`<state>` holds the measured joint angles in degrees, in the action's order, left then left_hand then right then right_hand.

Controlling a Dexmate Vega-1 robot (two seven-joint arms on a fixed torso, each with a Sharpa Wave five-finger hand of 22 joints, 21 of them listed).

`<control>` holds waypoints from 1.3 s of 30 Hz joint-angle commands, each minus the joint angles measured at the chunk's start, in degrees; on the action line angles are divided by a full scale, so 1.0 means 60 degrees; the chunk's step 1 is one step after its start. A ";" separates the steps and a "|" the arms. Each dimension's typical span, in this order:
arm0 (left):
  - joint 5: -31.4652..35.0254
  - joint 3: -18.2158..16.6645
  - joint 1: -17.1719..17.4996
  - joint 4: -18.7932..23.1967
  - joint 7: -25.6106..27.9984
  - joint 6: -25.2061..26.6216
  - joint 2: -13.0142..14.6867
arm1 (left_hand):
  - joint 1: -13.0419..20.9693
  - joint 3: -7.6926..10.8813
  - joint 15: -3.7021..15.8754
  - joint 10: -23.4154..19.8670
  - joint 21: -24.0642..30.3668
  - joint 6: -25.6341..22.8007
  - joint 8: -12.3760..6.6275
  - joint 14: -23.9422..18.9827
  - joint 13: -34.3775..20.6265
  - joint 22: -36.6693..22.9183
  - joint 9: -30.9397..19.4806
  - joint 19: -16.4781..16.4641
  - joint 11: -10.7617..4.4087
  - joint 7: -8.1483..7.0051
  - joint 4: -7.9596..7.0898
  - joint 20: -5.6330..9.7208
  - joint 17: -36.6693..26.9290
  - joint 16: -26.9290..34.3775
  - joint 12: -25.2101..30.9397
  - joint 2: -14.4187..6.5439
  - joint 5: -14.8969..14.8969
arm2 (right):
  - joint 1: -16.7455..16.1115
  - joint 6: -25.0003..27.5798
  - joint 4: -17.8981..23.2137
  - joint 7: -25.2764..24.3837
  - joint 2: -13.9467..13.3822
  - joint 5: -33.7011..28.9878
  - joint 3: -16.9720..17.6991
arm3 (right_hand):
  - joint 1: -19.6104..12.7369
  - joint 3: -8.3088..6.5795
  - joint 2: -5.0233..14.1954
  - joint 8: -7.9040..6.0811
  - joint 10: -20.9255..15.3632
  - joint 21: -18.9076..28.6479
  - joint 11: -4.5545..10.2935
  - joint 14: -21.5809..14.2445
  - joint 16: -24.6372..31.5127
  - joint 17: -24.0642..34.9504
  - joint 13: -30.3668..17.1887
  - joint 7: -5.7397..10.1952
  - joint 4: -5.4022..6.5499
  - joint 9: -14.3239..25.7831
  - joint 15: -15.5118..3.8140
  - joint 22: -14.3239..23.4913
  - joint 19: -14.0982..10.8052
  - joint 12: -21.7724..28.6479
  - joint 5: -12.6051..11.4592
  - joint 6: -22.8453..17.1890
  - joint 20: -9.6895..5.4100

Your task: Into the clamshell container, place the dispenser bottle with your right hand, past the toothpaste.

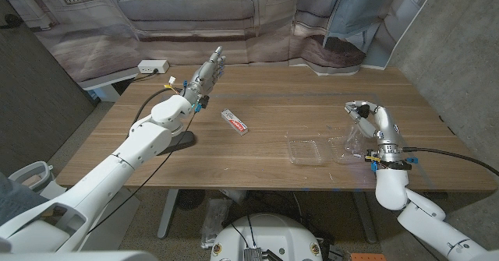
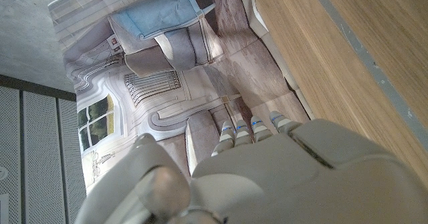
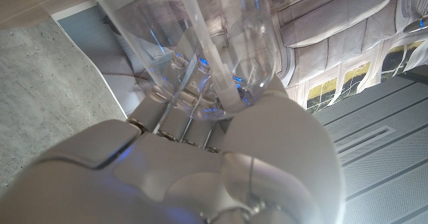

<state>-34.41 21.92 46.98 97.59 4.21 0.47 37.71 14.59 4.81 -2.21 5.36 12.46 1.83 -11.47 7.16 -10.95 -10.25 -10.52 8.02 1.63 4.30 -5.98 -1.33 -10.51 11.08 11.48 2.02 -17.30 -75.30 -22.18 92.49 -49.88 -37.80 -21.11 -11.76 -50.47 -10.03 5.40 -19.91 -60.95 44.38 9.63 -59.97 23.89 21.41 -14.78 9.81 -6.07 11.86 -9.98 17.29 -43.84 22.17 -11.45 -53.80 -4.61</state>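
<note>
Right hand (image 1: 376, 130) grips the clear dispenser bottle (image 1: 355, 140) near the table's right edge; risk is it knocking the flimsy clamshell container (image 1: 307, 149) away.

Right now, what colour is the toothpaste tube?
White with red print, lying on the table; the toothpaste tube shows best in the head view.

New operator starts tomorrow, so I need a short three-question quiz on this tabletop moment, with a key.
1. True or false: the right hand holds the clear dispenser bottle.
2. Which lies on the wooden table between the two arms? A) toothpaste B) a mug C) a sponge
3. Fill in: the clamshell container sits open on the table, just to the ____ hand's side of the toothpaste.

Key: 1 true; 2 A; 3 right. The left hand is raised with fingers apart, holding nothing.
</note>
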 commanded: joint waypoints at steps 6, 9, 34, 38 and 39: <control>-0.0008 -0.0040 0.0095 0.0127 0.0043 -0.0005 0.0042 | 0.0022 -0.0072 0.0001 0.0006 -0.0008 -0.0066 0.0000 0.0030 0.0006 -0.0057 -0.0048 -0.0046 -0.0036 0.0025 -0.0013 -0.0013 -0.0029 -0.0029 0.0030 -0.0114 -0.0030 | 0.0053 0.0042 -0.0049 -0.0306 -0.0037 -0.0042 -0.0176 | -0.0045 0.0019 0.0184 0.0041 0.0071 0.0035 -0.0011 0.0104 -0.0060 0.0034 -0.0057 -0.0025 0.0041 0.0018 -0.0530 -0.0004 0.0119 -0.0038 0.0040 0.0068 -0.1260; -0.0011 -0.0044 0.0120 0.0143 0.0062 0.0001 0.0045 | 0.0023 -0.0078 0.0005 0.0008 -0.0008 -0.0067 0.0000 0.0034 0.0006 -0.0057 -0.0048 -0.0054 -0.0031 0.0022 -0.0013 -0.0017 -0.0029 -0.0031 0.0030 -0.0117 -0.0030 | 0.0054 0.0066 -0.0033 -0.0277 -0.0067 -0.0027 -0.0198 | -0.0048 0.0017 0.0192 0.0048 0.0079 0.0039 -0.0038 0.0113 -0.0066 0.0037 -0.0055 -0.0024 0.0038 0.0018 -0.0531 -0.0006 0.0131 -0.0048 0.0043 0.0070 -0.1261; -0.0049 -0.0066 0.0218 0.0133 0.0023 -0.0065 0.0070 | 0.0037 -0.0122 -0.0002 0.0011 -0.0025 -0.0072 0.0002 0.0033 0.0006 -0.0061 -0.0048 -0.0056 -0.0032 0.0019 -0.0011 -0.0016 -0.0029 -0.0030 0.0029 -0.0139 -0.0028 | -0.0091 0.0206 0.0145 -0.0087 -0.0184 0.0139 -0.0258 | 0.1045 0.0458 0.0019 0.0356 0.0427 0.0027 -0.0229 0.0510 -0.0267 0.0071 -0.0144 -0.0177 0.0561 0.0009 -0.0464 -0.0143 0.0440 -0.0275 0.0132 0.0361 -0.1239; -0.0064 -0.0103 0.0268 0.0177 0.0028 -0.0089 0.0103 | 0.0039 -0.0128 -0.0002 0.0025 -0.0030 -0.0075 0.0001 0.0031 0.0006 -0.0061 -0.0048 -0.0048 -0.0031 0.0017 -0.0011 -0.0021 -0.0029 -0.0029 0.0024 -0.0143 -0.0028 | -0.0100 0.0265 0.0197 -0.0024 -0.0192 0.0157 -0.0276 | 0.1098 0.0469 0.0026 0.0398 0.0482 0.0019 -0.0250 0.0560 -0.0289 0.0075 -0.0153 -0.0190 0.0583 0.0013 -0.0470 -0.0164 0.0470 -0.0305 0.0125 0.0416 -0.1243; -0.0072 -0.0111 0.0278 0.0188 0.0026 -0.0087 0.0112 | 0.0040 -0.0131 -0.0005 0.0029 -0.0031 -0.0076 0.0001 0.0035 0.0006 -0.0062 -0.0048 -0.0049 -0.0026 0.0018 -0.0011 -0.0021 -0.0029 -0.0031 0.0023 -0.0145 -0.0028 | -0.0088 0.0284 0.0203 -0.0015 -0.0182 0.0161 -0.0284 | 0.1106 0.0471 0.0025 0.0409 0.0509 0.0018 -0.0257 0.0579 -0.0297 0.0075 -0.0155 -0.0200 0.0584 0.0012 -0.0471 -0.0169 0.0475 -0.0317 0.0123 0.0431 -0.1243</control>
<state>-34.65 21.56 48.20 98.35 4.45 0.16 38.05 14.82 4.35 -2.21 5.36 12.46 1.84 -11.47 7.16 -10.95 -10.54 -10.52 8.02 1.63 4.30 -5.98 -1.32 -10.51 11.08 11.48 1.79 -17.30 -75.64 -21.15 93.10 -50.56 -38.84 -20.45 -13.22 -44.25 -7.13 5.67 -17.62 -58.41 44.38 8.08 -57.07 22.24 21.67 -15.59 8.69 -2.81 11.85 -8.81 16.21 -41.17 20.63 -10.79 -51.67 -4.00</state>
